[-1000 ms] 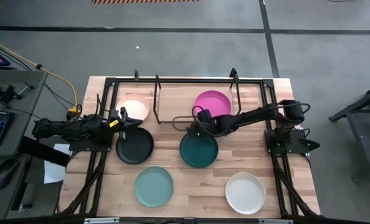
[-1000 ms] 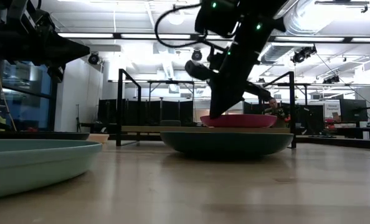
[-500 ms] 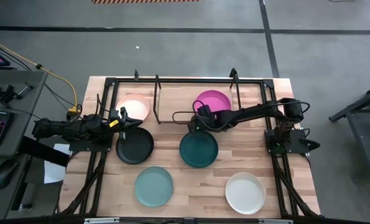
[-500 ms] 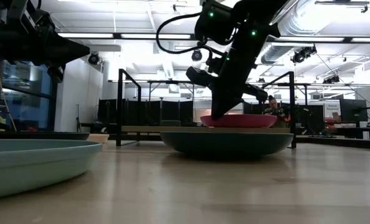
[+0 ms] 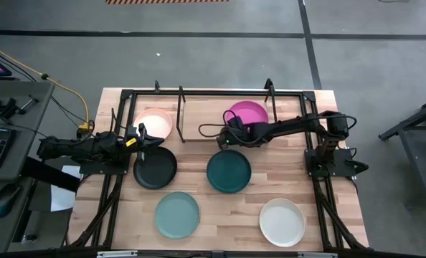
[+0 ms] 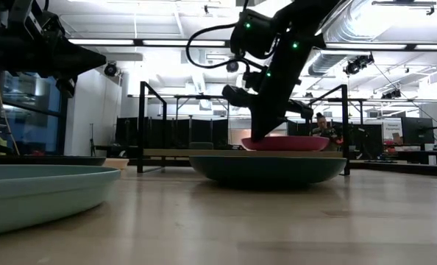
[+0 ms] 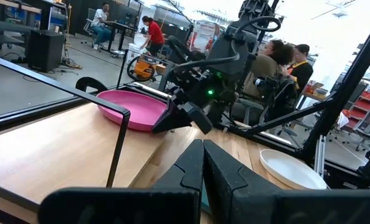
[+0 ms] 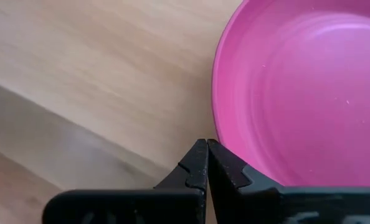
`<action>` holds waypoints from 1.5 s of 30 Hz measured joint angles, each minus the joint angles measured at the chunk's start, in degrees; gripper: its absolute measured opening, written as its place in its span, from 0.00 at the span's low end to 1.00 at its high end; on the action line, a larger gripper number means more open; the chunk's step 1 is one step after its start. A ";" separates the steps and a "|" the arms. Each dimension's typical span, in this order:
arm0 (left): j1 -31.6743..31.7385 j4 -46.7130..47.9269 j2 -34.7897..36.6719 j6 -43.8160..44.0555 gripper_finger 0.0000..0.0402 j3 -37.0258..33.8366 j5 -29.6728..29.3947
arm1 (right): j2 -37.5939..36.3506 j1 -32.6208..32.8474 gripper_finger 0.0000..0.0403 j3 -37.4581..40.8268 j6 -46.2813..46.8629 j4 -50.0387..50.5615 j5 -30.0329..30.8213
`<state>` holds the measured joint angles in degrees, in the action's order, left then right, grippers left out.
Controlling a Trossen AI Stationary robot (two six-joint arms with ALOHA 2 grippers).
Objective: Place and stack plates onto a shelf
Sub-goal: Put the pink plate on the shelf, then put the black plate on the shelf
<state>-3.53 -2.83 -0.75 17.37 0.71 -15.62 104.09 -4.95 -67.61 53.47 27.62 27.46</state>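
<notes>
Plates lie across the high view: magenta plate on the shelf [image 5: 199, 118] at upper centre, pale pink plate on the table left of it. Right gripper [image 5: 224, 140], fingers pressed together and empty, sits at the magenta plate's near-left rim (just beside it). Left gripper [image 5: 150, 141], also closed, rests at centre left, above the black plate [image 5: 155, 168].

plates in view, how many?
6: magenta on the shelf, pink on the table left of it; black and dark teal mid-table; light teal and white in front. None look hidden.
</notes>
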 joint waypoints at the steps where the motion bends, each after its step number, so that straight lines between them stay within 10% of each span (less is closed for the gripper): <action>1: -0.02 -0.01 0.01 0.00 0.00 0.00 0.00 | 0.00 -0.29 0.00 0.00 0.00 0.00 0.00; 12: -0.01 0.00 0.01 0.00 0.00 0.00 0.00 | -5.58 1.09 0.00 -1.04 -10.70 -3.84 -3.33; 22: 0.00 0.00 0.02 0.00 0.00 0.00 0.00 | -24.63 7.25 0.00 10.61 -23.11 -4.35 -26.23; 35: 0.00 -0.01 0.02 0.00 0.00 0.00 -0.02 | -45.02 16.91 0.00 36.71 -16.01 -47.74 -18.20; 45: 0.00 -0.01 0.02 0.00 0.00 0.00 0.00 | -45.03 17.11 0.00 36.94 -25.50 -48.43 -19.96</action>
<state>-3.53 -2.84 -0.73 17.36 0.71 -15.62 59.07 12.16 -30.68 27.97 -20.82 7.51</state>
